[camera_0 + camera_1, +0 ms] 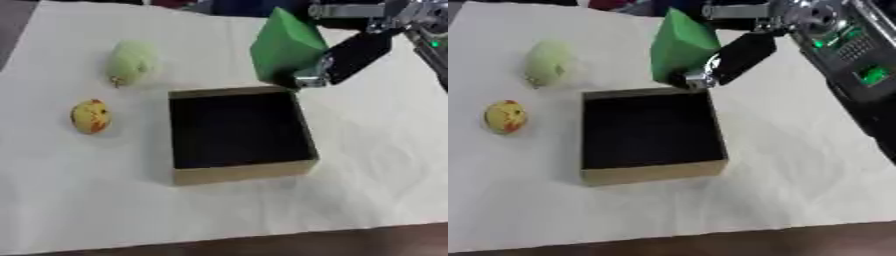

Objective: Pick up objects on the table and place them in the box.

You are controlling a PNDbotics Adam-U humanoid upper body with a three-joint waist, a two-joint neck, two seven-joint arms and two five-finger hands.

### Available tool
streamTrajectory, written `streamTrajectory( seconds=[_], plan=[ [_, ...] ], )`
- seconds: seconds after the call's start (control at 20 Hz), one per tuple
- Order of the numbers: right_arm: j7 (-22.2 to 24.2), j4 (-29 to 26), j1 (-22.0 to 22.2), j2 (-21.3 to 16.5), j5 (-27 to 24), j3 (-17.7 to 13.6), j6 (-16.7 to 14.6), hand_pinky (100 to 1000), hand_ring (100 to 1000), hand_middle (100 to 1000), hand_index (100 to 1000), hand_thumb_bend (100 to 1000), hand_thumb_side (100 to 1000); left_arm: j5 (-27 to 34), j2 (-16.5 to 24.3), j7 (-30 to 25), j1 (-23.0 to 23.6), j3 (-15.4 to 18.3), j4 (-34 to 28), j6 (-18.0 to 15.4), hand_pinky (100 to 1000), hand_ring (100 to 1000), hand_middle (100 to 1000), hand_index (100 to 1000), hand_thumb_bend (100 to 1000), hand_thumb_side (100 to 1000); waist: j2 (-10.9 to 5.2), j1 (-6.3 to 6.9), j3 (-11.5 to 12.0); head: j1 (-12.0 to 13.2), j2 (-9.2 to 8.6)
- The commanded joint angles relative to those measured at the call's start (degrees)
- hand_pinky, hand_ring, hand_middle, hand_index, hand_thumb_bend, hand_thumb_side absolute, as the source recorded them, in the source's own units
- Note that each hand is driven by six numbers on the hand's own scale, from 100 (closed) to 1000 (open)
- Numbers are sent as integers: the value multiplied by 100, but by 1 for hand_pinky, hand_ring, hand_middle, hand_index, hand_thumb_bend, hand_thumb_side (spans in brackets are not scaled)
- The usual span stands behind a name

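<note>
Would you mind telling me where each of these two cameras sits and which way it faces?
Left eye view: in the head, looking down at the table and box; the right hand enters upper right, holding the green block.
Right eye view: beside it, same downward look; more of the right arm shows.
Shared: box, block, pale green fruit, yellow ball.

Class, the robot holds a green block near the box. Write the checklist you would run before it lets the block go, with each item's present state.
1. Green block held in right hand: ok.
2. Block fully over the box opening: not ok; it hangs at the far right corner.
3. Box interior free: ok; it looks dark and empty.
4. Fingers clear of the box rim: ok.
5. Pale green fruit and yellow fruit away from the drop path: ok; both lie left of the box.
</note>
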Motion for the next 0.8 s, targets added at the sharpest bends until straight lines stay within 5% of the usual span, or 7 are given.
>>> streamTrajectory(
  seconds=[0.05,0.8],
  plan=[
    [181,17,-30,19,97,67,-44,863,877,741,827,100,631,-8,122,-6,-51,11,-118,-10,513,645,674,763,280,1000,-88,23,15,-32,-44],
    [483,99,47,313,692,406,-473,896,897,807,864,100,710,-7,104,-4,-66,11,-118,-2,512,645,674,761,276,1000,-61,18,25,-66,-43]
  ],
)
